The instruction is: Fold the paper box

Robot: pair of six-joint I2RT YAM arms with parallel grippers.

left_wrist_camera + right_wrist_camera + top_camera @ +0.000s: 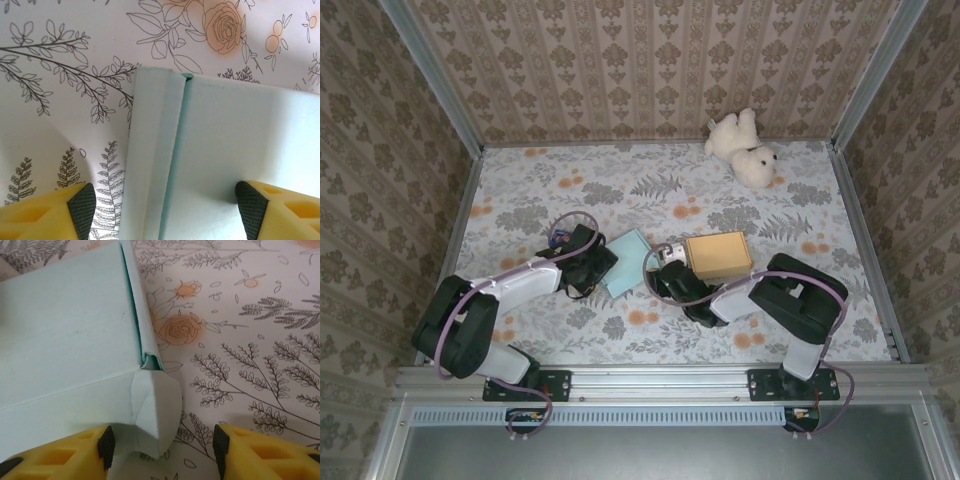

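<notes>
The pale blue paper box (pixel 627 262) lies flat on the floral table cover between my two grippers. My left gripper (pixel 600 264) is at its left side. In the left wrist view the left gripper (pixel 165 206) is open and straddles a long folded seam of the box (pixel 240 140), one pad (pixel 82 205) over the cloth, the other (pixel 250 205) over the paper. My right gripper (pixel 662 272) is at the box's right end. In the right wrist view the right gripper (pixel 162 445) is open around a creased corner flap (pixel 157 410) of the box (pixel 65 340). The flap lies close to the left pad (pixel 106 445) and well apart from the right one (pixel 221 445).
A brown cardboard box (pixel 718 255) sits just right of the right gripper. A white teddy bear (pixel 745 148) lies at the back right. Patterned walls enclose the table on three sides, with metal rails (pixel 650 378) along the near edge.
</notes>
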